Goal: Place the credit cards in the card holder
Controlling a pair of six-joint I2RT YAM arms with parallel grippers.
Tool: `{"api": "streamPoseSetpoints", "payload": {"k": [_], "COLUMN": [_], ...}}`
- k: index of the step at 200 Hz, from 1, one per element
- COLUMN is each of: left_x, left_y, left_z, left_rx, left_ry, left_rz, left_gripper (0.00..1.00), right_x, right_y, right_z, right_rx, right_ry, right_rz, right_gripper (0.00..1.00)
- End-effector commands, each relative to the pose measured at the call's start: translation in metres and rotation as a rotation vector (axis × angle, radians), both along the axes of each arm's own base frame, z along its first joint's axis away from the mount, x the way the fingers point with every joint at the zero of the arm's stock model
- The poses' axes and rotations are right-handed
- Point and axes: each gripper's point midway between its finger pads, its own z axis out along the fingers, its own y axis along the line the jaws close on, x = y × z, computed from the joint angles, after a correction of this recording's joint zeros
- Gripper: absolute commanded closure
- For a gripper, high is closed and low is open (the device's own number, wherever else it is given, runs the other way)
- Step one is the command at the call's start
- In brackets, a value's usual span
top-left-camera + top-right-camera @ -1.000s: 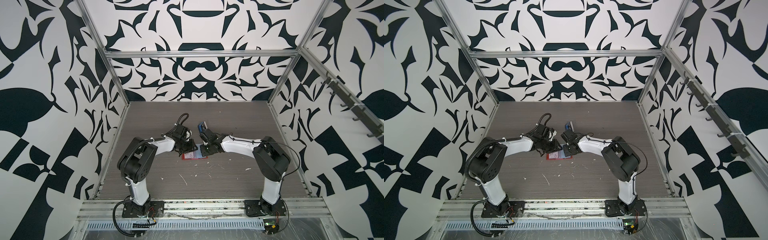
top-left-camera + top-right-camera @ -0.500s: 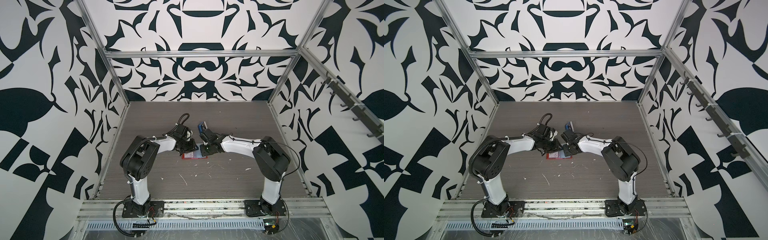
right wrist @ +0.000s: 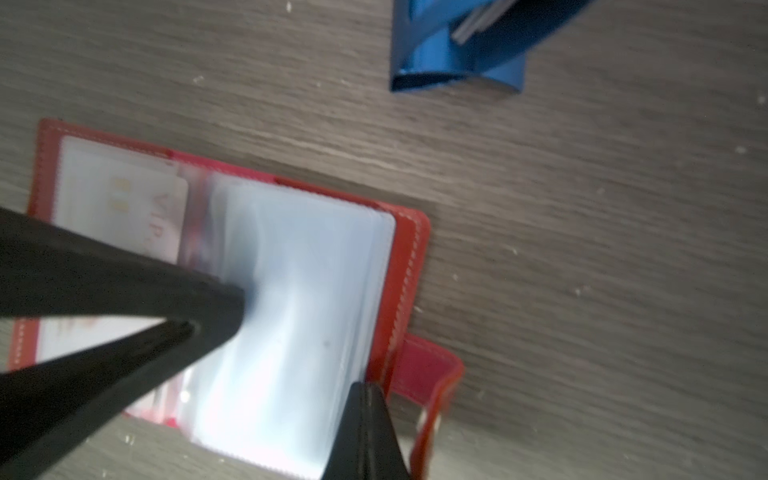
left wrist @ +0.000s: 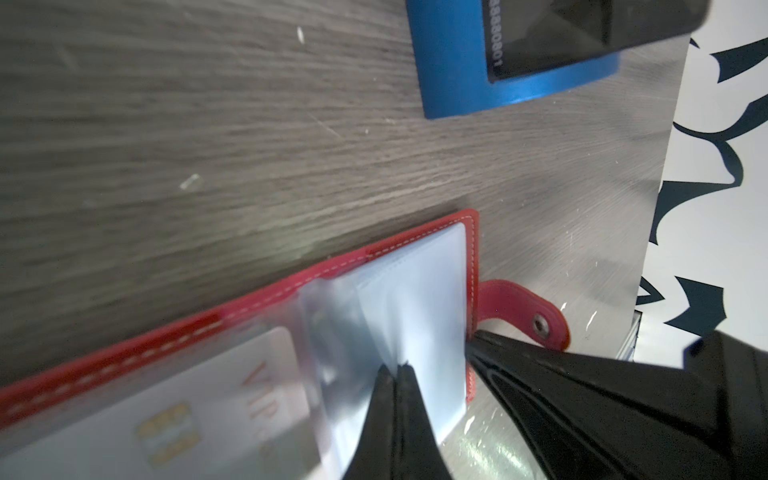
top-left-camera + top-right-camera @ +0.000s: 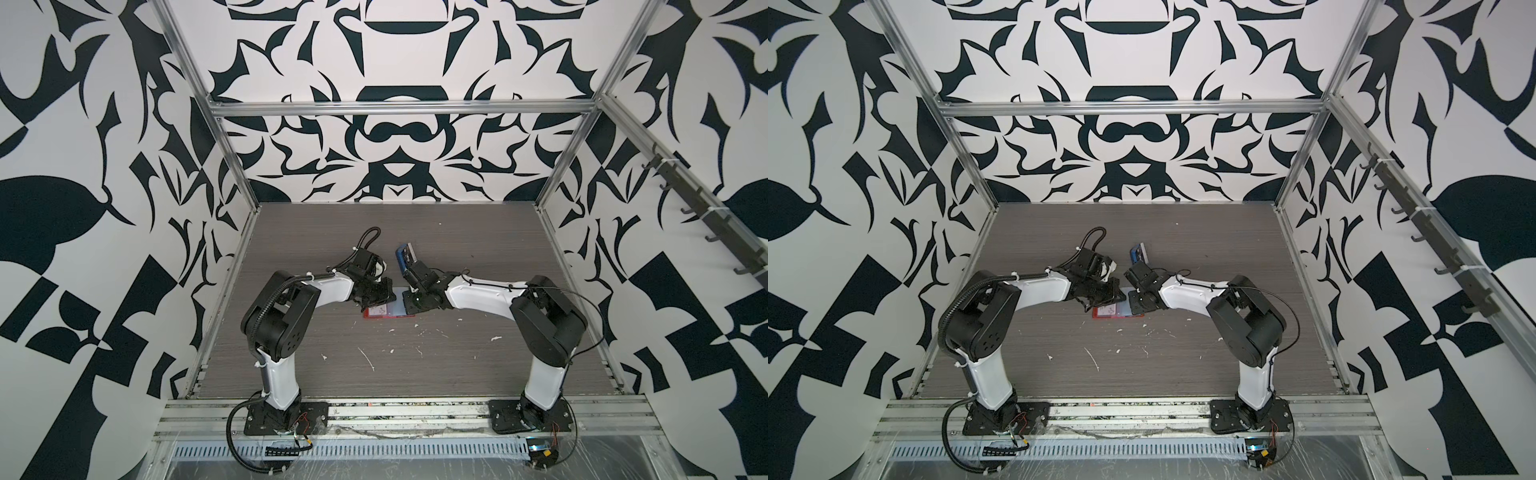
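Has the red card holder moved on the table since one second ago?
No. In a top view the card holder lies at the same spot in front of the blue rack, as far from it as before.

The counter (image 4: 208, 145) has a matt grey wood-grain surface flecked with pale crumbs. The card holder (image 4: 473, 249) has a smooth red leather-like cover with pale stitching. Its sleeves (image 3: 299, 291) are clear, glossy plastic film, and its tab (image 4: 515, 299) carries a small metal snap (image 4: 540, 324). The card (image 4: 216, 386) inside is smooth pale plastic with a gold chip. The rack (image 4: 453, 62) is blue with a satin sheen. The left tool (image 4: 397, 370) and right tool (image 3: 365, 388) look matt black.
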Motion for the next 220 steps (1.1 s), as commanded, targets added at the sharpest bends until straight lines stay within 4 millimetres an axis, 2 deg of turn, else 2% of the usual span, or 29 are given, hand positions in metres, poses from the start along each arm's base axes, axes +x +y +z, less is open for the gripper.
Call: {"api": "streamPoseSetpoints", "payload": {"k": [1, 72, 142, 174, 220], "left_x": [0.000, -0.002, -0.002, -0.003, -0.002], "left_y": [0.004, 0.005, 0.006, 0.007, 0.011], "left_z": [0.012, 0.009, 0.010, 0.011, 0.014], "left_rx": [0.008, 0.007, 0.004, 0.004, 0.017], "left_ry": [-0.039, -0.041, -0.044, -0.050, -0.066], "left_rz": [0.013, 0.019, 0.021, 0.025, 0.042], "left_gripper": [1.00, 1.00, 1.00, 1.00, 1.00], "right_x": [0.008, 0.006, 0.006, 0.007, 0.008], "right_y": [0.001, 0.016, 0.032, 0.032, 0.017], "right_z": [0.022, 0.014, 0.018, 0.019, 0.019], "right_rx": [0.036, 0.090, 0.166, 0.169, 0.100], "right_ry": [-0.065, -0.017, -0.009, -0.009, -0.024], "right_rz": [-0.035, -0.005, 0.024, 0.020, -0.012], "right_gripper": [1.00, 1.00, 0.97, 0.96, 0.95]}}
